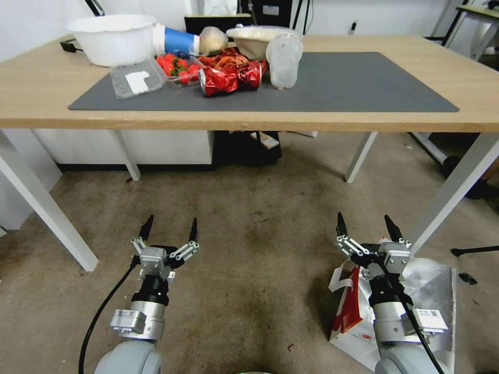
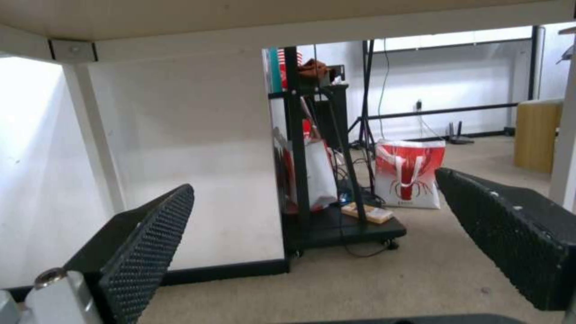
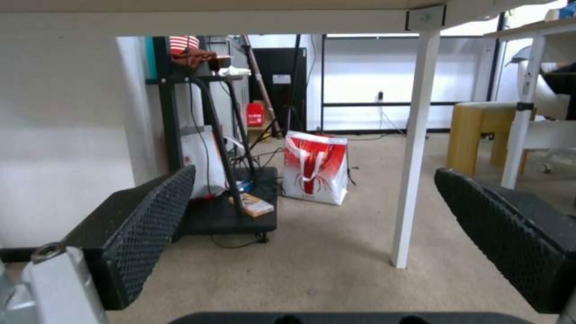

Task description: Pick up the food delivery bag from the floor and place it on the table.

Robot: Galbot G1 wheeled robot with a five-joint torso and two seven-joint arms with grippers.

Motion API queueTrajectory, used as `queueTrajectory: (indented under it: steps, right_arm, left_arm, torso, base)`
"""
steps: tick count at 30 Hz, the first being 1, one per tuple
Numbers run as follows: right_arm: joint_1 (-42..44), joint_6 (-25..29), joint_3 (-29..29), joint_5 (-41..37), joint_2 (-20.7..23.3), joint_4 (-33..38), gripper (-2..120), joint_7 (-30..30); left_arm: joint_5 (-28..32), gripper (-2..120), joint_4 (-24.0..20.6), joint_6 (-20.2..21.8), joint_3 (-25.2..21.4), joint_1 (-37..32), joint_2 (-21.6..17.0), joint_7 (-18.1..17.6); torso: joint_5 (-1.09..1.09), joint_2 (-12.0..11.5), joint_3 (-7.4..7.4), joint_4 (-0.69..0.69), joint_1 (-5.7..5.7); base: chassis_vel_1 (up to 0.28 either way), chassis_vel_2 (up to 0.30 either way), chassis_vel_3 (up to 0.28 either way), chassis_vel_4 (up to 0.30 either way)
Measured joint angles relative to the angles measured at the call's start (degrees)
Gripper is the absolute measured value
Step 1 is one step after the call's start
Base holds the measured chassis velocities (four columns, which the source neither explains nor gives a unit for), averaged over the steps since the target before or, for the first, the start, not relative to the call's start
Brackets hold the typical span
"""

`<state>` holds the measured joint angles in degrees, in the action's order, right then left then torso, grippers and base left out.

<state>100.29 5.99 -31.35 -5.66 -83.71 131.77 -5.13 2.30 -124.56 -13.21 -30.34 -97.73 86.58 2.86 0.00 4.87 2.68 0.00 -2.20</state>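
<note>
- Lying on the floor (image 1: 249, 249) directly beneath the right claw (image 1: 365, 223): bag (image 1: 431, 291), long axis running front to back.
- Gaping wide, holding nothing: right claw, the nearer one.
- Likewise spread and empty, well apart: left claw (image 1: 170, 224).
- Standing ahead: table (image 1: 36, 93).

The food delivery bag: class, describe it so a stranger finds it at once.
Start at the light wood table, then look down to the grey-brown carpet floor at its right front leg. Under the open right gripper lies a white food delivery bag with red side panel and silver foil lining.
</note>
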Motion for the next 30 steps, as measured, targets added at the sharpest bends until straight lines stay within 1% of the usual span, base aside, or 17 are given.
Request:
queueTrajectory:
  steps: [1, 2, 4, 5, 6, 9, 12, 16, 24, 25, 26, 29, 30]
  right_arm:
    - [-0.13, 0.00, -0.06, -0.05, 0.07, -0.01, 100, 0.00]
    - [-0.13, 0.00, -0.06, -0.05, 0.07, -0.01, 100, 0.00]
    - [-0.17, -0.01, -0.08, -0.08, 0.08, -0.02, 100, 0.01]
    - [-0.16, -0.01, -0.08, -0.08, 0.06, -0.07, 100, 0.03]
    - [-0.16, -0.01, -0.08, -0.08, 0.06, -0.07, 100, 0.03]
    - [0.05, 0.05, -0.06, -0.08, -0.08, -0.28, 100, 0.14]
    - [0.13, 0.15, -0.05, -0.07, -0.20, -0.39, 100, 0.17]
    - [0.27, 0.30, -0.07, -0.21, -0.36, -0.46, 100, 0.15]
    - [0.68, 0.44, -0.27, -0.54, -0.48, -0.51, 100, 0.29]
    - [0.67, 0.44, -0.38, -0.71, -0.49, -0.51, 100, 0.29]
    - [0.67, 0.44, -0.38, -0.71, -0.49, -0.51, 100, 0.29]
    - [0.30, 0.19, -0.84, -1.28, -0.32, -0.34, 100, 0.30]
    - [0.30, 0.19, -0.84, -1.28, -0.32, -0.34, 100, 0.30]
  left_arm:
    - [0.00, 100, 0.00, 0.00, -0.06, 0.04, -0.03, 0.00]
    - [0.00, 100, 0.00, 0.00, -0.06, 0.04, -0.03, 0.00]
    - [0.02, 100, 0.00, 0.00, -0.13, 0.08, -0.05, 0.00]
    - [0.02, 100, 0.00, 0.00, -0.14, 0.11, -0.05, 0.00]
    - [0.02, 100, 0.00, 0.00, -0.14, 0.11, -0.05, 0.00]
    - [0.04, 100, 0.06, -0.09, -0.15, 0.12, 0.03, -0.01]
    - [0.04, 100, 0.19, -0.22, -0.17, 0.12, 0.04, 0.00]
    - [-0.07, 100, 0.06, 0.36, -0.27, 0.02, -0.01, 0.02]
    - [0.11, 100, 0.10, 0.33, -0.24, 0.07, -0.18, -0.12]
    - [0.72, 100, 0.25, -0.82, -0.19, 0.07, -0.13, 0.06]
    - [0.72, 100, 0.25, -0.82, -0.19, 0.07, -0.13, 0.06]
    - [1.60, 100, 0.67, -2.92, -0.08, 0.37, -0.08, 0.09]
    - [1.60, 100, 0.67, -2.92, -0.08, 0.37, -0.08, 0.09]
  torso:
    - [0.00, -0.46, -0.40, 0.00, 0.05]
    - [0.00, -0.46, -0.40, 0.00, 0.05]
    - [0.00, -0.95, -0.88, 0.00, 0.06]
    - [0.00, -1.36, -1.30, 0.00, 0.06]
    - [0.00, -1.36, -1.30, 0.00, 0.06]
    - [0.00, -2.28, -2.23, 0.00, 0.06]
    - [0.00, -2.80, -2.65, 0.00, 0.12]
    - [0.00, -3.53, -2.67, 0.00, 0.31]
    - [0.00, -3.63, -2.67, 0.00, 0.35]
    - [0.00, -3.61, -2.68, 0.00, 0.35]
    - [0.00, -3.61, -2.68, 0.00, 0.35]
    - [0.00, -3.52, -2.68, 0.00, 0.35]
    - [0.00, -3.52, -2.68, 0.00, 0.35]
  base:
    - [0.000, 0.000, 0.000, 0.000]
    - [0.000, 0.000, 0.000, 0.000]
    - [0.000, 0.000, 0.000, 0.000]
    - [0.000, 0.000, 0.000, 0.000]
    - [0.000, 0.000, 0.000, 0.000]
    - [0.000, 0.000, 0.000, 0.000]
    - [0.000, 0.000, 0.000, 0.000]
    - [0.000, 0.000, 0.000, 0.000]
    - [0.000, 0.000, 0.000, 0.000]
    - [0.000, 0.000, 0.000, 0.000]
    - [0.000, 0.000, 0.000, 0.000]
    - [0.000, 0.000, 0.000, 0.000]
    - [0.000, 0.000, 0.000, 0.000]
